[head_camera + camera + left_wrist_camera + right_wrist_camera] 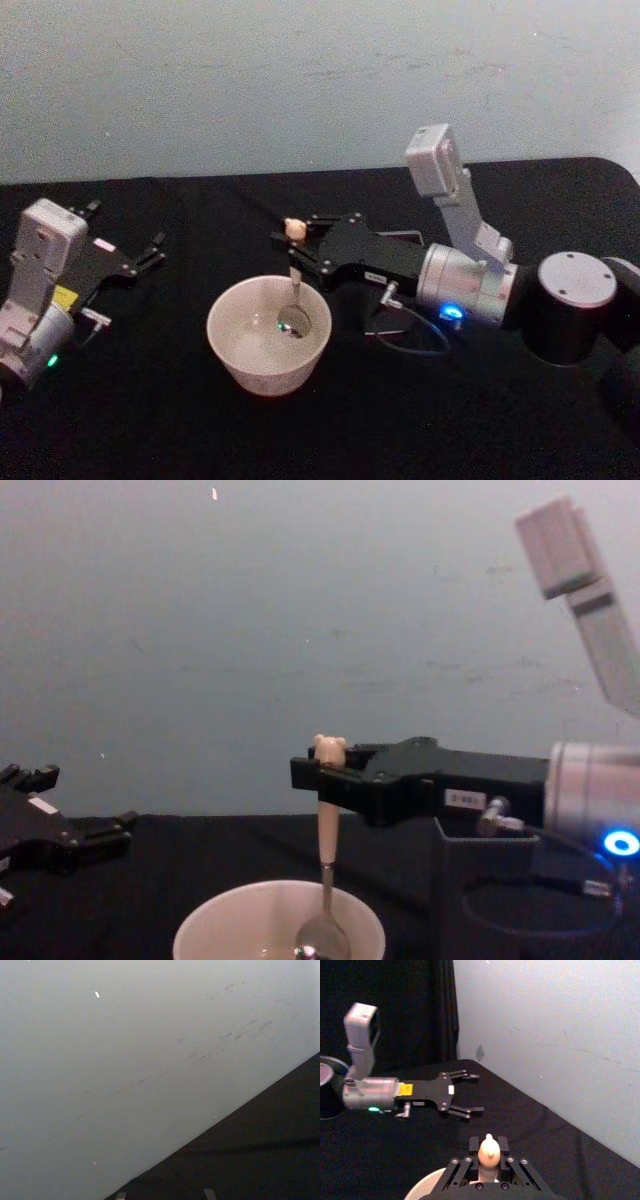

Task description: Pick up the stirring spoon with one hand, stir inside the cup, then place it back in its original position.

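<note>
Over the cup: right gripper reaches in from the right, and its fingers are pinched on the stirring spoon just under the little bear head.
Spoon: it hangs close to upright, with the metal bowl down inside the cup. From the head view it's toward the right side of the cup's inside. Can't tell if it's actually touching the bottom.
Cup: sits on the black table in front of the robot, between the two arms. Nothing is holding it. Can't tell if there's liquid in it.
Holder: the dark grey square holder stands just behind and below the right gripper, beside the cup on the right. Can't see into its mouth from here.
Left gripper: parked off on the left, well apart from the cup. Its fingers are spread wide and it's got nothing in them.
Step, my guess: the stir itself. The spoon is in the cup and the return to the holder isn't done yet.
How I'd do it: small slow circles around the middle of the cup, wrist level, no pushing down. The grip is way up the handle, so the bowl end will swing more than the gripper does. I'd keep it off the wall, since a loose cup will probably skate if it gets bumped.
Afterwards: lift straight up till the bowl clears the rim, then go sideways to the holder.
Watch out: that thin tapered handle could twist in the pinch, so no jerky moves.
</note>
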